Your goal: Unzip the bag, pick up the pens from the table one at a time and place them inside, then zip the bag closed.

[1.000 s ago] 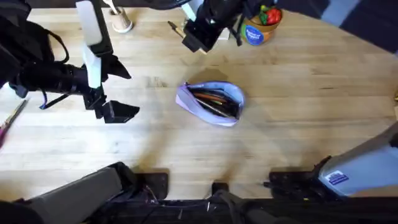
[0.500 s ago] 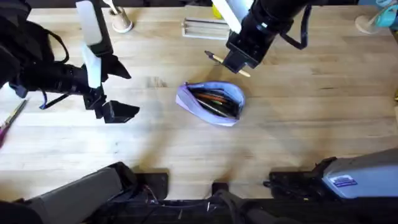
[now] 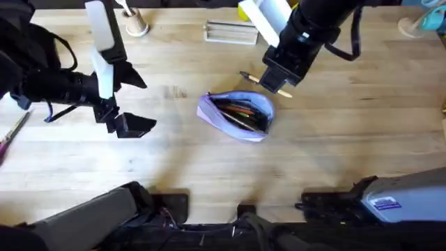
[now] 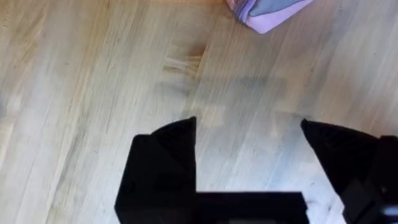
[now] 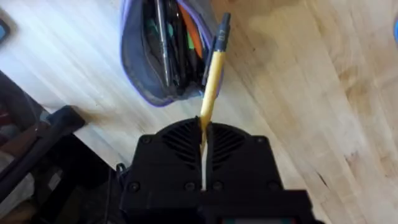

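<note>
Since half a second ago, my right gripper (image 3: 281, 78) has shifted a little toward the 4 o'clock side with the tan-yellow pen (image 3: 255, 79); bag and left arm have not moved.

Overhead:
- Right gripper: above the table (image 3: 334, 132), just beyond the bag (image 3: 237, 116) at its 1 o'clock, clamped on the tan-yellow pen. The pen's dark tip sticks out toward 9 o'clock.
- Bag: lavender, unzipped, mouth gaping, at table centre; several pens lie inside.
- Left gripper (image 3: 132, 125): well apart from the bag at its 9 o'clock, holding nothing.
- Small beige cup (image 3: 136, 26) at 11 o'clock on the far edge; a flat pale case (image 3: 230, 32) at 12 o'clock.

Left wrist:
- My left fingers (image 4: 168, 155) stand spread wide over bare wood, nothing between them.
- A lavender corner of the bag (image 4: 267, 12) shows farther off.

Right wrist:
- My right fingers (image 5: 186, 143) are pressed together on the yellow barrel of the pen (image 5: 212, 68), which stands out over the bag's rim.
- Bag (image 5: 140, 74): open, dark sticks and an orange one visible inside.
</note>
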Tool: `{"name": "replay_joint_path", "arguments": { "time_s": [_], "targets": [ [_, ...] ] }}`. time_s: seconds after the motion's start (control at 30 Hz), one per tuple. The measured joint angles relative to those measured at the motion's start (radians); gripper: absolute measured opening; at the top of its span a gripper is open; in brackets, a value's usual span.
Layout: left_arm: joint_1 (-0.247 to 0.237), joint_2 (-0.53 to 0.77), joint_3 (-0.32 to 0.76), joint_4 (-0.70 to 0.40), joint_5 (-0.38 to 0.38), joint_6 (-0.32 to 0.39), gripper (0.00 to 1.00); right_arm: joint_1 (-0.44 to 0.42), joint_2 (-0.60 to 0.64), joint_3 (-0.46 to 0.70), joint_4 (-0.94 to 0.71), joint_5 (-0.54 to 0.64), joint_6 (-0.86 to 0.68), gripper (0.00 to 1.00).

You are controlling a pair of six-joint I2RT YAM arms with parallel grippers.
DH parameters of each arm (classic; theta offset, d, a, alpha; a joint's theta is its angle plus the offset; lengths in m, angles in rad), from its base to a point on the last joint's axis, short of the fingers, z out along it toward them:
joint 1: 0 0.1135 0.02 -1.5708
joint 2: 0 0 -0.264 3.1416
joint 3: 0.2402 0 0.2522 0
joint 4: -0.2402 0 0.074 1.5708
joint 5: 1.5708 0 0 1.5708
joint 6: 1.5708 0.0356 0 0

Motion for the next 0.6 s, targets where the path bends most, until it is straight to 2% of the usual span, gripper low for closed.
{"name": "replay_joint_path", "arguments": {
  "time_s": [0.37,0.6],
  "targets": [
    [0.000,0.000,0.000,0.000,0.000,0.000,0.993,0.000,-0.076,-0.014,-0.039,0.000,0.010,0.035],
    [0.000,0.000,0.000,0.000,0.000,0.000,0.992,0.001,-0.125,-0.174,0.007,-0.004,0.047,0.035]
  ]
}}
